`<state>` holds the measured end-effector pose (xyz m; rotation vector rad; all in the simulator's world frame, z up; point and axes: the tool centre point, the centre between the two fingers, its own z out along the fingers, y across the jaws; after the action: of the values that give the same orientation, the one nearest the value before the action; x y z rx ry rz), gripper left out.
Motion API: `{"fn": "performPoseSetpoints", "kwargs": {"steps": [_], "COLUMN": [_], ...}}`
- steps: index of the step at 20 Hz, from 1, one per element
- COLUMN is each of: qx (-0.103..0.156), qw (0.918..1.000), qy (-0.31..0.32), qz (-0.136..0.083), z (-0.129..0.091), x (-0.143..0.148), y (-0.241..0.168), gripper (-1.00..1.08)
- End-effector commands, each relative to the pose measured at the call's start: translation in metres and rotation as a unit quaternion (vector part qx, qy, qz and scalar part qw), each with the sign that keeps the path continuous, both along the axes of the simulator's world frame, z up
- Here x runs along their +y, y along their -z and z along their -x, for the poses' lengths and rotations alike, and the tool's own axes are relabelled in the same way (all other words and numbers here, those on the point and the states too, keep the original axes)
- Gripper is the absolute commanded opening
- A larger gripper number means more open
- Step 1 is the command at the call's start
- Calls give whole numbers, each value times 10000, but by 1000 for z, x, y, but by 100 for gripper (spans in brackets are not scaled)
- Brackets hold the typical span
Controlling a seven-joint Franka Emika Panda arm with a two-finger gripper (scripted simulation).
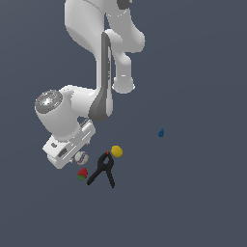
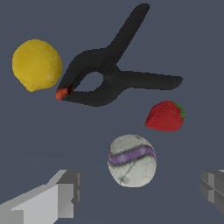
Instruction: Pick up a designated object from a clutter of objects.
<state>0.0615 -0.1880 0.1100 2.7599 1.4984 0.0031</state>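
My end effector [image 2: 138, 192] hangs wide open and empty around the whitish purple-striped ball [image 2: 131, 160] beside the strawberry [image 2: 165, 116]; it looks light, hard, probably slippery, best pinched across its middle.

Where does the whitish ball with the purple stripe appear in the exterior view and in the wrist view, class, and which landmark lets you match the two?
Exterior view: the striped ball lies low on the exterior view's left, just under the robot's hand.
Wrist view: the ball sits between the open gripper fingers.
Shared landmark: the red strawberry beside it.
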Motion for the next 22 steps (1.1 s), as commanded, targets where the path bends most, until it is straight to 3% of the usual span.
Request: {"fn": "performPoseSetpoints", "kwargs": {"steps": [1,16,22], "qx": [1,14,12], "qw": [9999,9990,9989], "qy": [-168,-448,-459], "qz": [0,-1,0], "z": [1,3,4], "x": [-5,-15,-15], "y": [8,26,54], "gripper": [100,100,100]}}
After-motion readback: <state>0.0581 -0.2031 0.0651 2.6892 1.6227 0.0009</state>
